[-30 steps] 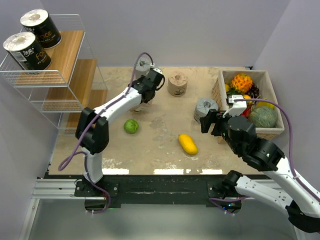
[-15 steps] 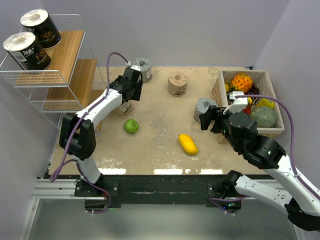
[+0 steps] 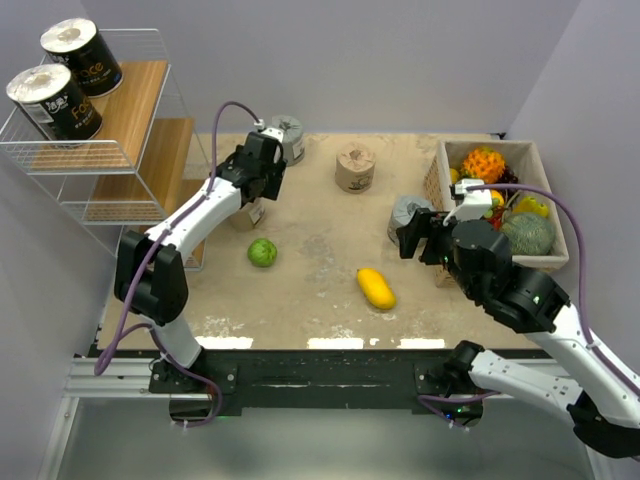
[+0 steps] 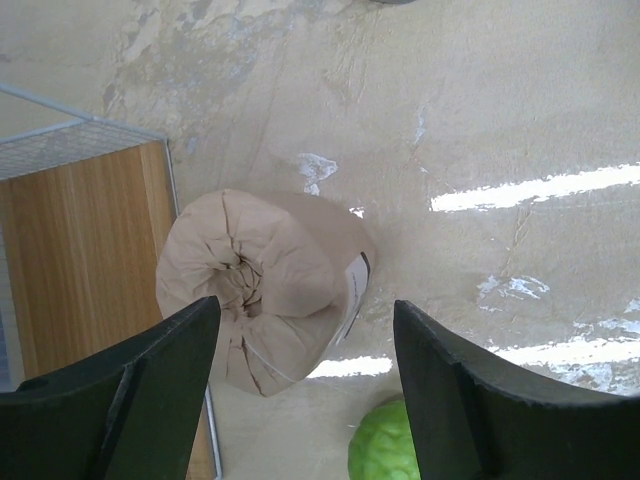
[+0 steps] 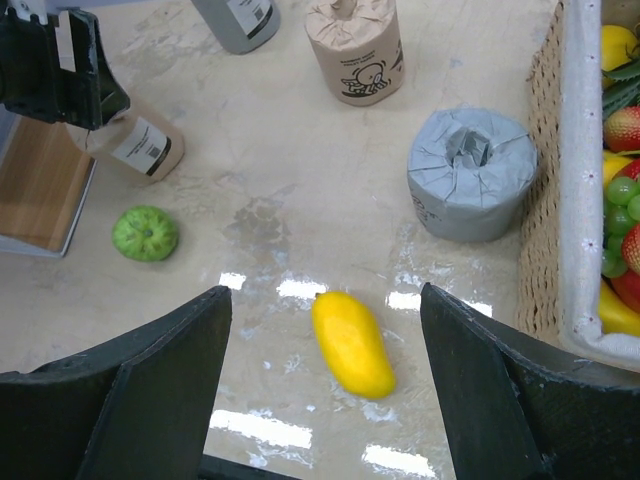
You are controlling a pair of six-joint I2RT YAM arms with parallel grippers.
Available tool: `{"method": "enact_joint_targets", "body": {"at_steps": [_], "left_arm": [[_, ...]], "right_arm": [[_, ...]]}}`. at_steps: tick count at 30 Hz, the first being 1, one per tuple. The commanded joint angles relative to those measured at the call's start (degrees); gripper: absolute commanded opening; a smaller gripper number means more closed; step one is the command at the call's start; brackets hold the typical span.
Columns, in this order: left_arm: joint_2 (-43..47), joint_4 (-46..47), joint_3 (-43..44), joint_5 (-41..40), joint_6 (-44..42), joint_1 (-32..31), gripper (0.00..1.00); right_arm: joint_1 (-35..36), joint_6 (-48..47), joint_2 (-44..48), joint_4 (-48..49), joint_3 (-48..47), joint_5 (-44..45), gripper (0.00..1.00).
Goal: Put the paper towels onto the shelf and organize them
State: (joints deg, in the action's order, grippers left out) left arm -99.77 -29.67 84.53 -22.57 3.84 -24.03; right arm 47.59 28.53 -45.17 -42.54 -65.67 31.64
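The shelf (image 3: 120,150) stands at the far left with two black-wrapped paper towels (image 3: 58,102) (image 3: 82,57) on its top tier. My left gripper (image 3: 256,192) is open above a tan roll (image 3: 250,214) that lies tilted beside the shelf's lowest board. In the left wrist view the roll (image 4: 265,285) lies between the open fingers (image 4: 150,390) without touching them, next to the board (image 4: 90,260). A second tan roll (image 3: 354,168) and a grey roll (image 3: 287,136) stand at the back. Another grey roll (image 3: 409,215) stands by my open, empty right gripper (image 3: 415,240).
A green fruit (image 3: 262,252) lies just in front of the tan roll and the left gripper. A yellow mango (image 3: 376,288) lies mid-table, under the right gripper in its wrist view (image 5: 352,342). A tan box (image 3: 541,160) of fruit stands at the right.
My left gripper has swung left from the back grey roll to above the tan roll by the shelf. The right gripper has barely moved.
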Motion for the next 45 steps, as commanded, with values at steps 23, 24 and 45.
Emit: {"method": "enact_joint_targets", "body": {"at_steps": [23, 24, 45], "left_arm": [[-6.41, 5.41, -5.52, -3.27, -2.34, 0.3, 0.61], [-6.23, 5.59, -5.61, -3.53, -2.43, 0.3, 0.59], [-3.87, 5.24, -5.25, -10.92, -3.57, 0.21, 0.43]], "right_arm": [[0.13, -0.24, -2.82, 0.01, -4.2, -0.61, 0.8], [0.13, -0.23, -2.99, -0.17, -4.29, -0.79, 0.8], [0.13, 0.73, -3.96, 0.62, -5.17, -1.75, 0.8]]}}
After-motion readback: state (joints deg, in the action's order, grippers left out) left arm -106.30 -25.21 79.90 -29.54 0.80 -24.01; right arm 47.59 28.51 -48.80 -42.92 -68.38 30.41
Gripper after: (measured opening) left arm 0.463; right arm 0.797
